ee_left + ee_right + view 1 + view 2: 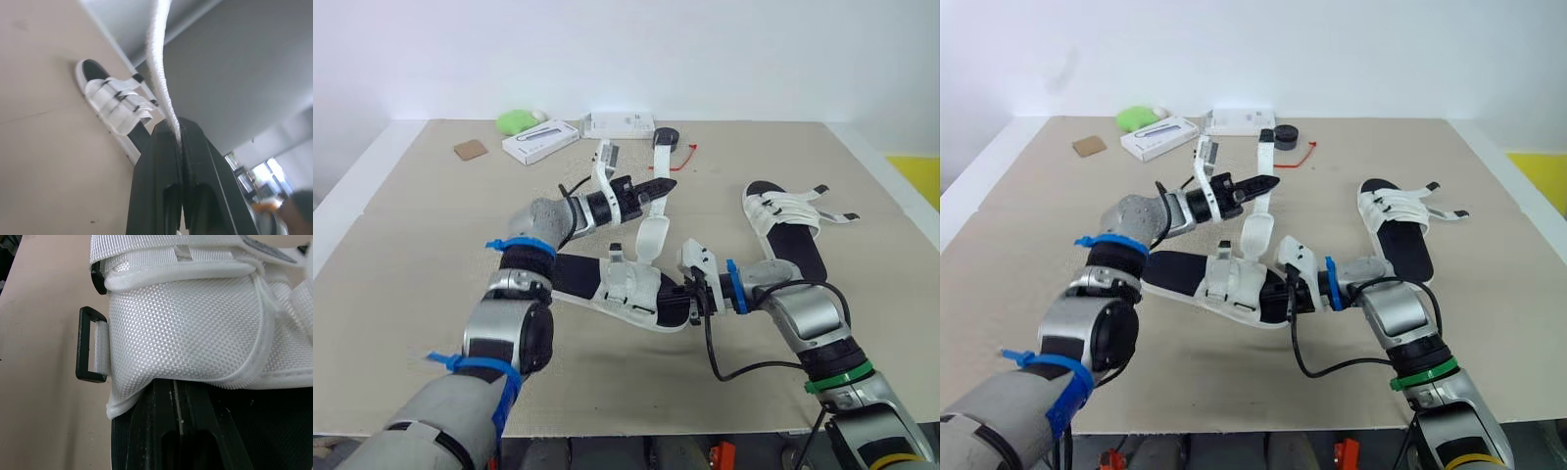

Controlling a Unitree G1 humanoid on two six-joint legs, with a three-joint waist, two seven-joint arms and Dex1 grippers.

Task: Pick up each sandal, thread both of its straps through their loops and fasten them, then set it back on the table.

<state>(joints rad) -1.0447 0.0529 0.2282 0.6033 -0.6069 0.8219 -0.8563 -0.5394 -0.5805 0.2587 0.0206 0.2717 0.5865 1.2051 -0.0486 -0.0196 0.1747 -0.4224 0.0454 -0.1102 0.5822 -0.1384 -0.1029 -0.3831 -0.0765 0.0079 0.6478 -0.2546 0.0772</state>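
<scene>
- Head view: the far sandal (pixel 783 227) looks fastened, so I count one as done. The near sandal (pixel 617 286) lies left of it, its long axis crosswise and its strapped end pointing at the far sandal. My left gripper (pixel 658 186) holds up a loose strap (pixel 651 235).
- Left wrist: the fingers are pressed together on that strap.
- Right wrist: my right gripper (pixel 181 394) is tucked, shut, under the near sandal's upper. Its loop (pixel 90 345) is empty, so threading remains.

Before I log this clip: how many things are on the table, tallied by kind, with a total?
Sandals: 2, near sandal and far sandal
White boxes: 2
Green item: 1
Brown square: 1
Black roll: 1
Red cord: 1
Total: 8
</scene>
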